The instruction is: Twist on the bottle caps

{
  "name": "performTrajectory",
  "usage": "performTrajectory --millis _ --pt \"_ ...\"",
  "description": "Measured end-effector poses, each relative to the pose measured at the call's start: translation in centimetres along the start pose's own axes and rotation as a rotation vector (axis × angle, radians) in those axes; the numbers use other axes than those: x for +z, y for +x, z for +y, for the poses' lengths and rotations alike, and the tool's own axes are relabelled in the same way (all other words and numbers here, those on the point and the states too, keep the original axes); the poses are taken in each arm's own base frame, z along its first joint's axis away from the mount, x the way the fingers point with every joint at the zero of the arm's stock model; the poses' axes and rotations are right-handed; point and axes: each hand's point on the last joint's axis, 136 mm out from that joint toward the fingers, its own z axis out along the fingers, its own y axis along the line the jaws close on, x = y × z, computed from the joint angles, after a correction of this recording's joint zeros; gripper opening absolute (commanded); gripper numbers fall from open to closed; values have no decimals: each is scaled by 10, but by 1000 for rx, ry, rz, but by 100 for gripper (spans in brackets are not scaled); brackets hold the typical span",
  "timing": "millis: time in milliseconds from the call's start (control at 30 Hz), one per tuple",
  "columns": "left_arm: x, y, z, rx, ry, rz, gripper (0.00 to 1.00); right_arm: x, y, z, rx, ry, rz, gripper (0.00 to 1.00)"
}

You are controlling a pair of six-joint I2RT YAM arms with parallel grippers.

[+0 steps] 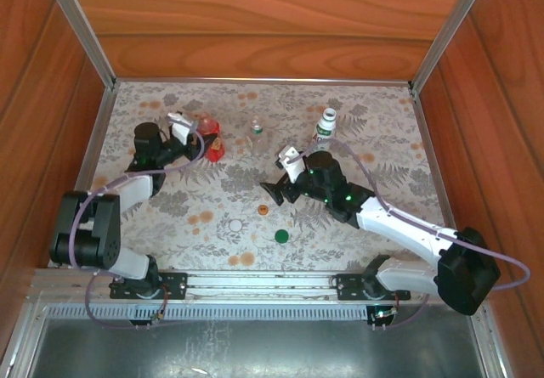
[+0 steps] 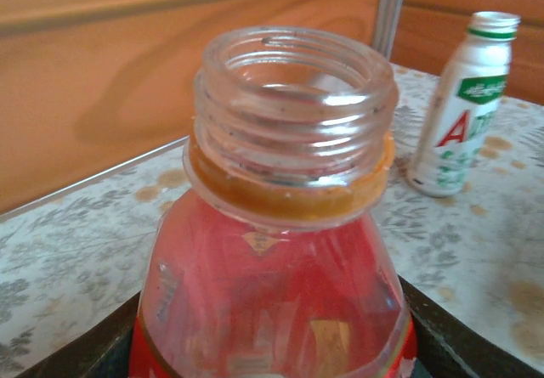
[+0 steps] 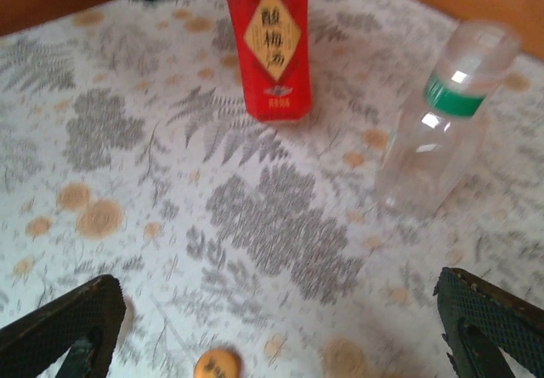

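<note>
The left gripper [image 1: 198, 137] clamps the uncapped, thread-necked red plastic bottle [image 2: 272, 284] — the right gripper [image 3: 280, 327] gaping empty, facing it.

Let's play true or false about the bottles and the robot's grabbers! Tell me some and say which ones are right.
1. The red bottle has no cap on. True.
2. The white bottle is lying down. False: it stands upright.
3. The right gripper is open. True.
4. The orange cap sits on the red bottle. False: it lies on the table.
5. The left gripper is empty. False: it grips the red bottle.
</note>
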Motion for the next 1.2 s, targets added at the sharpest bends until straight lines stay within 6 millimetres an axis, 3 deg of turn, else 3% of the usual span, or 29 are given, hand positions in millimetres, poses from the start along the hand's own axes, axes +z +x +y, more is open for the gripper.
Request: performTrajectory --millis 133,300,467,567,733,1200 --pt "-11 -1 -36 16 49 -16 58 11 35 22 -44 -53 97 98" --pt "-20 4 -69 13 94 -19 58 32 86 51 -100 -113 248 77" --pt "-25 8 -73 9 79 -13 58 48 128 64 -110 -119 371 66" --pt "-25 9 -71 7 72 -7 58 55 141 59 -87 -79 408 61" --pt "-24 12 -74 1 80 4 58 63 148 47 -47 4 417 53" --pt "-22 18 -76 -8 88 24 58 87 137 35 29 92 354 32"
